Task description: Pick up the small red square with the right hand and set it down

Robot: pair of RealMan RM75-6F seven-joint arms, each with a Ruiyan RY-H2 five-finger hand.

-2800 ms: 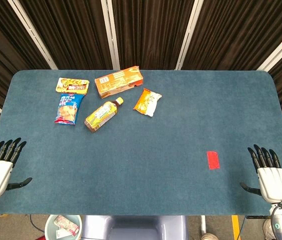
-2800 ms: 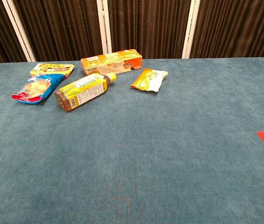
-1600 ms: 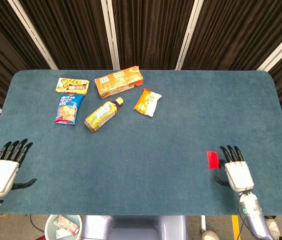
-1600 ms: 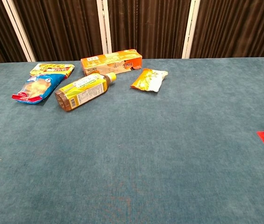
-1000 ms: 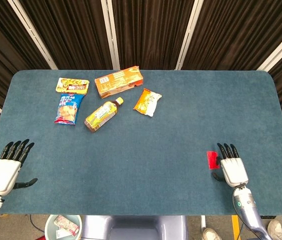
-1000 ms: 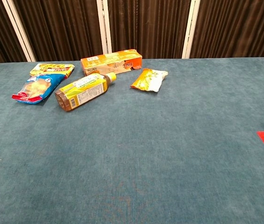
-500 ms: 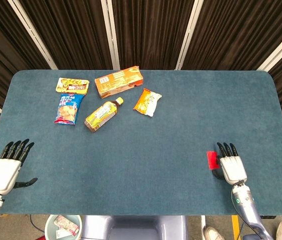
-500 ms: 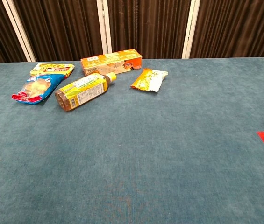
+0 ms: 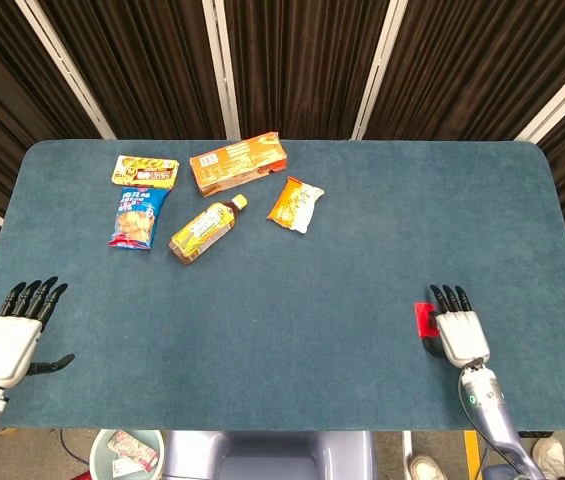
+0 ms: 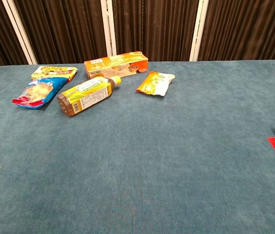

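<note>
Right hand (image 9: 459, 334): lower right of frame, fingers partly closed and empty; had edged left since earlier frames, now partly over the square.
Small red square (image 9: 423, 317): flat on the table (image 9: 362, 250), just left of that hand.
Left hand (image 9: 7, 341): lower left, fingers apart, unchanged.
Bottle (image 9: 206, 229): lying upper left, contents amber.

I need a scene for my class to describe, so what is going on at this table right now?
A two-armed robot is working at a blue felt-covered table. Its right hand is beside a small flat red square, fingers partly closed, overlapping its edge; whether it touches cannot be told. The square lies flat on the table. The left hand hovers open at the near left corner. A bottle, an orange box and three snack packets lie untouched at the far left.
</note>
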